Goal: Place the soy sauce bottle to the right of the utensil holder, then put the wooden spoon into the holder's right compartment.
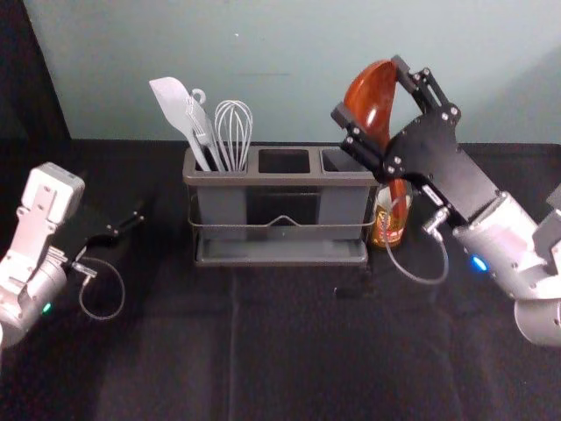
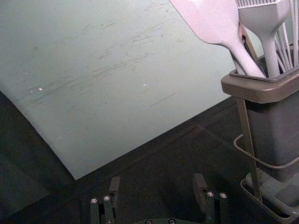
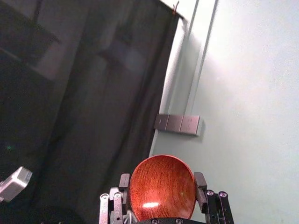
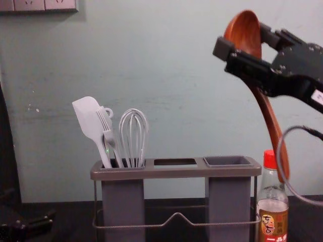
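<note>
- Locate the switch panel on the wall, at the chest view's upper left corner.
- Locate the left tool over the black-covered table, at the head view's left, apart from the utensil holder. Note open state: fingers spread wide in the left wrist view.
- Find the utensil holder upright on the table, at centre, with a wire rail across the front and a tray at the base.
- Left compartment: holds a white spatula, a slotted utensil and a wire whisk, all with heads up.
- Middle compartment: opens upward between the two outer ones.
- Right compartment: opens upward at the bottle end, below the raised spoon head.
- Locate the right tool high above the holder's right end, reaching in from the right. Note closed state: fingers clamped on opposite sides of the spoon's bowl.
- Find the wooden spoon off the table, bowl up, handle slanting down to the right, outside the compartments, overlapping the bottle in the head and chest views. Cannot tell whether touching it.
- Find the soy sauce bottle upright, red cap on, just beside the holder's right end.
</note>
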